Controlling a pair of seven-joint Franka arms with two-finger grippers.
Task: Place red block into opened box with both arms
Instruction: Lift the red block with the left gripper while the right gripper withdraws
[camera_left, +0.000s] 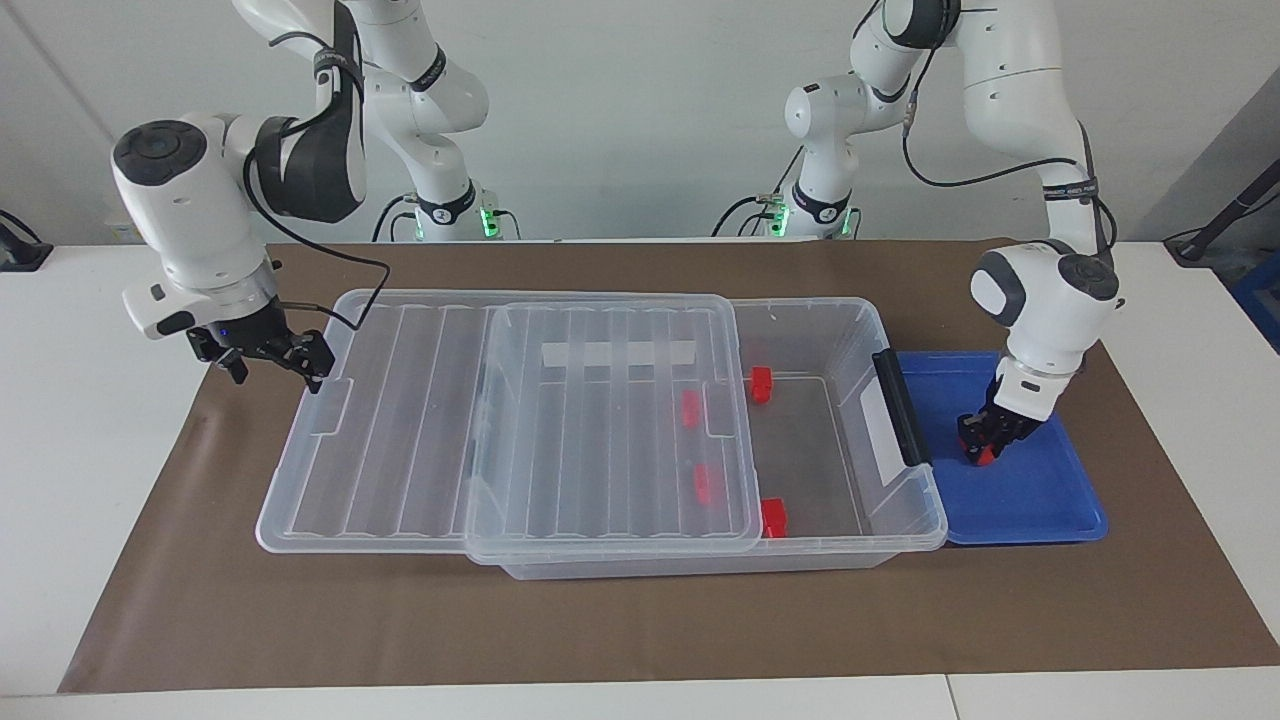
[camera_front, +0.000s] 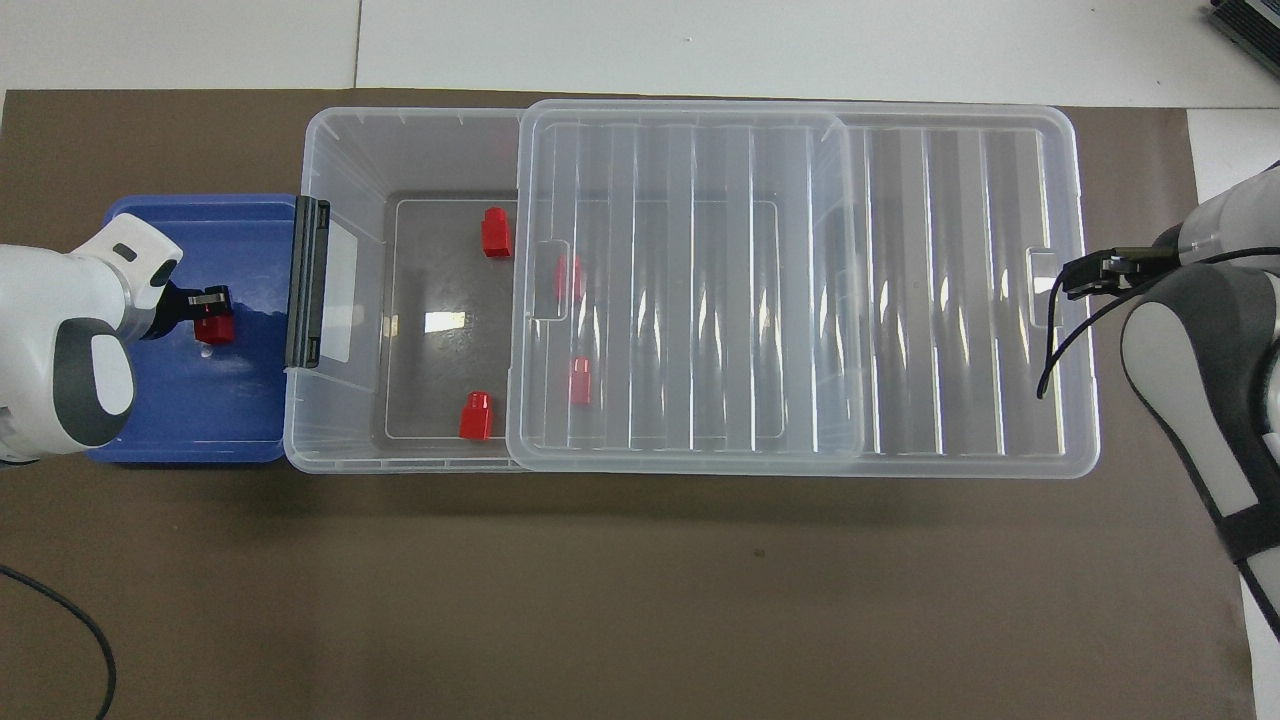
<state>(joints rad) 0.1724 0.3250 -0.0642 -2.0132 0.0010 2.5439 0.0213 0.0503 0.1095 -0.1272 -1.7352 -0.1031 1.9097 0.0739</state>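
Four other blocks (camera_left: 762, 383) already lie in the box (camera_left: 840, 310) — two in its uncovered part, two under the lid (camera_left: 400, 420), which sits slid toward the right arm's end. The red block (camera_front: 216, 330) rests on the blue tray (camera_left: 1040, 500) beside the box's handle end, and my left jaws (camera_left: 987, 438) are clamped together on it. My right jaws (camera_left: 280, 375) stand wide apart at the lid's outer edge; I cannot tell whether they touch it. I judge this the pick-up step — next comes a straight lift.
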